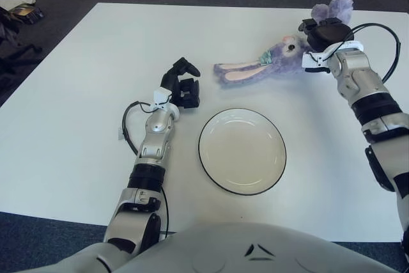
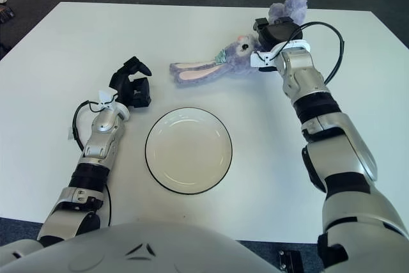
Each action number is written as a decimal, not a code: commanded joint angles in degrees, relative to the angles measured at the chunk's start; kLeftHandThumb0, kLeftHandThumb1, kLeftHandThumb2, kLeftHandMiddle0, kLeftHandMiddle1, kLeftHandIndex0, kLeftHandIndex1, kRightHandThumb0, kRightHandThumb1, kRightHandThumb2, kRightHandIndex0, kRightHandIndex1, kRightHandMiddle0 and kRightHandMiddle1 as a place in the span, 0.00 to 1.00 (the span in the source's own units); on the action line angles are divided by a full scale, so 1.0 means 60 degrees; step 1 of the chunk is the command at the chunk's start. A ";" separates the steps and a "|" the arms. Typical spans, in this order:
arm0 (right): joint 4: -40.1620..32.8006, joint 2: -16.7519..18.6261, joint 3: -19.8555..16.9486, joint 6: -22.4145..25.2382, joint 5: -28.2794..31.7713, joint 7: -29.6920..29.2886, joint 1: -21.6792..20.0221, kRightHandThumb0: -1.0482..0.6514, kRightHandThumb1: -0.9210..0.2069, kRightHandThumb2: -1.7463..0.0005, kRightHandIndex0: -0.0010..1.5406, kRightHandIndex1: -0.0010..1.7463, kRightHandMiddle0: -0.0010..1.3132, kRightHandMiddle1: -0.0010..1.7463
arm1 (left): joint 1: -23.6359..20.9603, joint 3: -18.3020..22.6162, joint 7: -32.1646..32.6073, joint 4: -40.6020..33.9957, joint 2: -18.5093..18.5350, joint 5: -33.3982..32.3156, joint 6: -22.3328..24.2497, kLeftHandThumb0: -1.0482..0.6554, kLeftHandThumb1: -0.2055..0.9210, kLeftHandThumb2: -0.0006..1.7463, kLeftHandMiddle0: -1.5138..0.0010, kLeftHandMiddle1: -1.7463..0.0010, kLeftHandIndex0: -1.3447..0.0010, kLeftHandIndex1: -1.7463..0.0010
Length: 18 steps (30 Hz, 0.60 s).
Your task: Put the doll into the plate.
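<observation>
A purple plush rabbit doll (image 1: 275, 55) lies on the white table (image 1: 96, 107) at the far right, long ears stretched to the left, feet pointing away. My right hand (image 1: 324, 35) is on the doll's body, fingers still open. A white plate (image 1: 242, 151) with a dark rim sits at the table's centre, in front of the doll and apart from it; nothing lies in it. My left hand (image 1: 181, 87) shows just left of the plate, fingers closed and holding nothing.
Dark carpet surrounds the table. Some dark items (image 1: 16, 17) lie on the floor at the far left. A black cable (image 1: 383, 36) loops off my right wrist above the table's right edge.
</observation>
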 commanded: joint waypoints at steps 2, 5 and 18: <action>0.0737 -0.0003 0.0090 -0.0704 0.0301 -0.0220 -0.0342 0.23 0.56 0.50 0.12 0.19 0.00 0.43 | 0.0703 -0.0032 -0.0031 0.0404 -0.0103 -0.0084 -0.0162 0.34 0.45 0.76 0.22 0.00 0.54 0.00; 0.1168 0.0062 0.0065 -0.1066 0.0513 -0.0267 -0.0444 0.21 0.53 0.52 0.11 0.24 0.00 0.43 | 0.0717 -0.0029 -0.0033 0.0398 -0.0112 -0.0103 -0.0201 0.34 0.45 0.76 0.22 0.00 0.54 0.00; 0.3161 0.0587 0.0262 -0.1288 0.0924 -0.0254 -0.1040 0.27 0.58 0.47 0.03 0.25 0.00 0.41 | 0.0835 -0.0075 0.0099 0.0265 -0.0033 0.0123 -0.0331 0.34 0.45 0.77 0.22 0.00 0.54 0.00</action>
